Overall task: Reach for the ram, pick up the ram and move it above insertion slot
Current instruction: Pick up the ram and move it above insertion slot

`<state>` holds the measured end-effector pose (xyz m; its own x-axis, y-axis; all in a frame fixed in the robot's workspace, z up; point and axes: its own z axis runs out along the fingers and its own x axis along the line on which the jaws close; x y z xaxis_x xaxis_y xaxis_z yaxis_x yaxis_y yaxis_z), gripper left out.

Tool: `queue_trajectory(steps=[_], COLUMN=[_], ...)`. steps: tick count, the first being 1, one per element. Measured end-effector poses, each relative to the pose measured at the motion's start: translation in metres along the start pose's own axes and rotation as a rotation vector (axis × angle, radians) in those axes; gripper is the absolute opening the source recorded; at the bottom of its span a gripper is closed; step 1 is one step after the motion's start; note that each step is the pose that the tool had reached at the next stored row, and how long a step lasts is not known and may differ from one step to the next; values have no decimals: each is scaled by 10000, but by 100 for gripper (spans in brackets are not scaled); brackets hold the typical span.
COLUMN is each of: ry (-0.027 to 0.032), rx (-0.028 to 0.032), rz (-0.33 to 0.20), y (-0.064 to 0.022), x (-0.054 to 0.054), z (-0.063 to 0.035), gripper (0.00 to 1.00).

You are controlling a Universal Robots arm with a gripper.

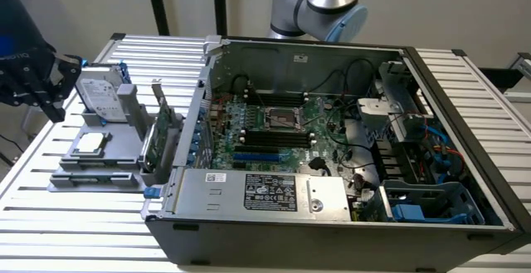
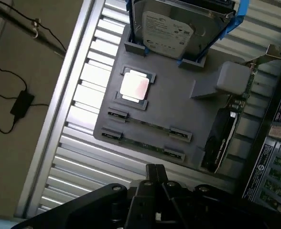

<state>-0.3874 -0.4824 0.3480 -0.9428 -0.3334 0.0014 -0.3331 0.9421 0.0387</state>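
A gray holder (image 2: 178,109) on the slatted desk (image 2: 83,86) carries a hard drive (image 2: 171,28), CPU (image 2: 135,87) and upright card (image 2: 221,138), beside an open PC case (image 1: 332,235). The ram (image 2: 147,125) lies flat in the holder, near the claw (image 2: 155,179) but apart from it. Whether the claw is open cannot be told. The labels are unreadable.

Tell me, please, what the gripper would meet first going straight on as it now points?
The gripper would probably meet the nearer thin green ram stick lying in the grey plastic holder tray; depth is unclear.
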Motion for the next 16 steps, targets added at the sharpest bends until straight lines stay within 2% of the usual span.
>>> queue_trajectory(steps=[16], ry=[112], rx=[4], rz=[-2907], y=[-2], x=[0], z=[63], gripper=[11])
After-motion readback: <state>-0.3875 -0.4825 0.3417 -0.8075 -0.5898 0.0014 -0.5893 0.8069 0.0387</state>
